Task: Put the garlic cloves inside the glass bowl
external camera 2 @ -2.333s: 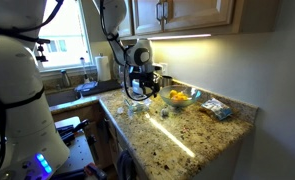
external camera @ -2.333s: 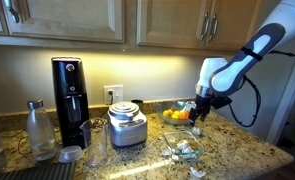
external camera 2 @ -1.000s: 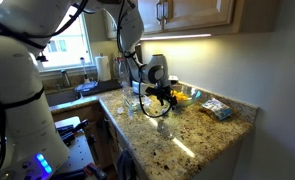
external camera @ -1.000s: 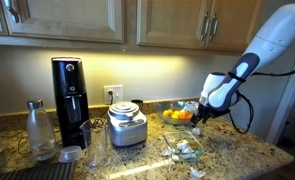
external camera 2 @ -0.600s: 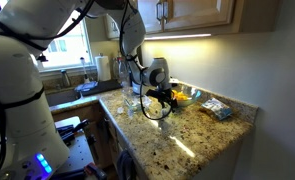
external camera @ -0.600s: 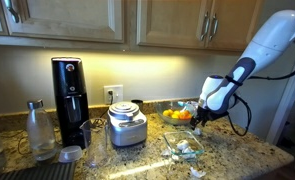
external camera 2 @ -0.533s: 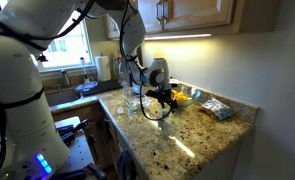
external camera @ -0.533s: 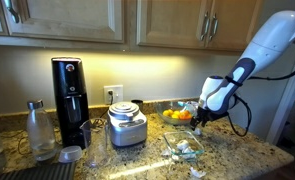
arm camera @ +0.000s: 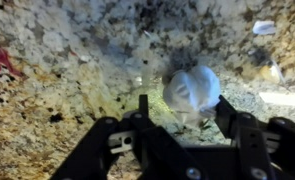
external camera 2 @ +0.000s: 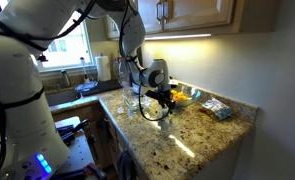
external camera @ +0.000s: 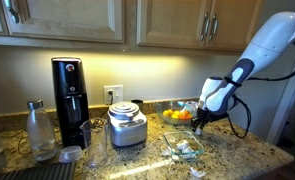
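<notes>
Since the frames from a couple of seconds back, the arm has swung down and toward the fruit bowl [external camera: 174, 116] and lowered its hand [external camera: 198, 124] close to the granite tabletop [external camera: 237, 150]; over the last half second it has barely shifted. In the wrist view the hand [arm camera: 184, 102] is spread, its two dark fingers [arm camera: 143, 104] standing on either side of one of the garlic cloves [arm camera: 192, 88], a pale rounded lump lying on the stone. Nothing is pinched yet, and whether either finger touches the clove cannot be told. The clove sits nearer one finger than the other, so the likely trouble is at the squeeze: the closer finger may meet it first and push it sideways, and a small round thing on hard stone could roll or pop out of the closing gap. Coming lower would risk scraping the fingertips on the granite. The glass bowl [external camera: 186, 150] stands near the hand, on the camera's side of it in an exterior view, with other small clutter around it. A careless swing toward it could knock its rim, and a clove dropped from height might bounce out of so shallow a dish.
</notes>
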